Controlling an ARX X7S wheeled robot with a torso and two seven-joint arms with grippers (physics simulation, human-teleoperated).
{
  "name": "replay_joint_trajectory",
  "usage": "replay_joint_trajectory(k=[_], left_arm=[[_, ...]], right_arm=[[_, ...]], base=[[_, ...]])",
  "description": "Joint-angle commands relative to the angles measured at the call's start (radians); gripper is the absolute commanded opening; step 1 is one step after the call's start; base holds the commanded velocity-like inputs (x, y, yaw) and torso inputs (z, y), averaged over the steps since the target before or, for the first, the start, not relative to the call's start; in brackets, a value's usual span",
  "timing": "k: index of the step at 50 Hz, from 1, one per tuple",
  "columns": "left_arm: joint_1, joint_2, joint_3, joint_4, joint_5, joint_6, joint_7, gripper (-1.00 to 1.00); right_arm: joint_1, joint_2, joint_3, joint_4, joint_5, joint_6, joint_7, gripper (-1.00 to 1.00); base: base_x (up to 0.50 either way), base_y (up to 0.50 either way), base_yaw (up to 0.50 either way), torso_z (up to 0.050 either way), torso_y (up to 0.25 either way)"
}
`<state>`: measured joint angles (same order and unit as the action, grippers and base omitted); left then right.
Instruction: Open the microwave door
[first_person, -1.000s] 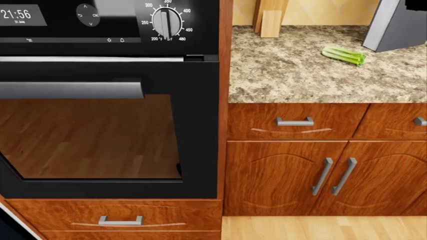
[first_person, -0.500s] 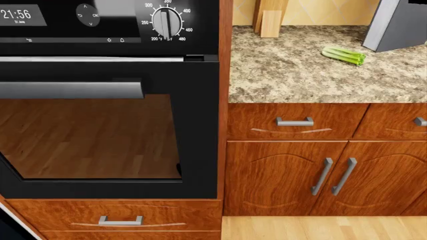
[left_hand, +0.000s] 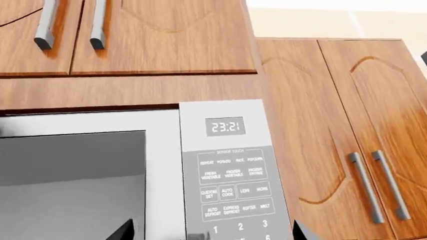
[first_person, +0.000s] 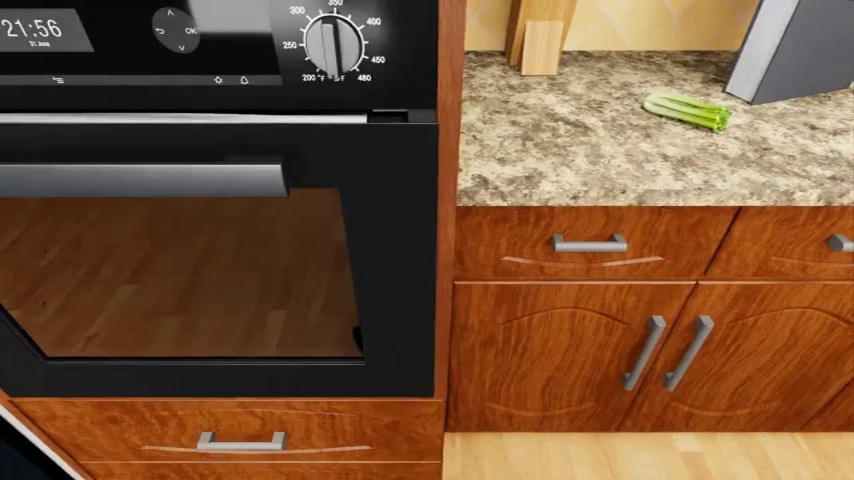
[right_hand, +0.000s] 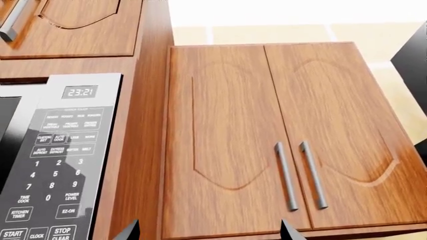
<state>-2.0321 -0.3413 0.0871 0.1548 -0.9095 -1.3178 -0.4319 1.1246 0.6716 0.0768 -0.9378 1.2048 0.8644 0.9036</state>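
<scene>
From my head camera I get the black oven (first_person: 214, 250) filling the left side, the wood cabinets (first_person: 641, 340) beside it, and the granite bench (first_person: 601, 130) above them with a green celery stalk (first_person: 689, 110) lying on it; neither arm shows there. A grey slanted panel (first_person: 794, 45) is cut off at the far corner of the bench, and I can't say what it belongs to. The microwave door (left_hand: 73, 180) appears in my left wrist camera as a dark window in a silver frame, closed flush, with the keypad panel (left_hand: 230, 175) just beside it and upper cabinets (left_hand: 347, 130) around. The left fingers (left_hand: 123, 231) show only as two dark tips at the frame's lower edge, spread wide apart — one tip over the door's window, one past the keypad, with no contact I can see. In the right wrist camera the right fingers (right_hand: 130, 230) are likewise wide, aimed at the cabinet doors (right_hand: 280, 140), the keypad (right_hand: 57, 170) off to one side and the door almost entirely cut off.
</scene>
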Motion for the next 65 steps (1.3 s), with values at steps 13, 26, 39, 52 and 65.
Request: replay_joint_trajectory(k=[13, 26, 39, 52, 65], left_arm=[[-0.026, 0.081, 0.203, -0.458, 0.414, 0.544, -0.077, 1.00], [-0.105, 0.127, 0.228, -0.780, 0.527, 0.738, -0.100, 1.00], [-0.142, 0.107, 0.276, -0.924, 0.617, 0.810, -0.136, 1.00], [-0.112, 0.004, 0.298, -0.871, 0.660, 0.761, -0.154, 1.00], [-0.089, -0.103, 0.314, -0.783, 0.688, 0.685, -0.151, 1.00]], right_arm=[[0.014, 0.023, 0.004, -0.003, 0.034, -0.003, 0.018, 1.00], [0.024, 0.024, -0.007, 0.005, 0.033, -0.005, 0.017, 1.00], [0.018, 0.025, -0.010, 0.004, 0.028, -0.013, 0.015, 1.00], [0.007, 0.025, -0.011, 0.000, 0.026, -0.024, 0.017, 1.00], [0.023, 0.024, -0.023, 0.002, 0.034, -0.023, 0.027, 1.00]], base=[[0.00, 0.00, 0.00, 0.000, 0.000], [0.00, 0.00, 0.00, 0.000, 0.000], [0.00, 0.00, 0.00, 0.000, 0.000], [0.00, 0.00, 0.00, 0.000, 0.000], [0.00, 0.00, 0.00, 0.000, 0.000]])
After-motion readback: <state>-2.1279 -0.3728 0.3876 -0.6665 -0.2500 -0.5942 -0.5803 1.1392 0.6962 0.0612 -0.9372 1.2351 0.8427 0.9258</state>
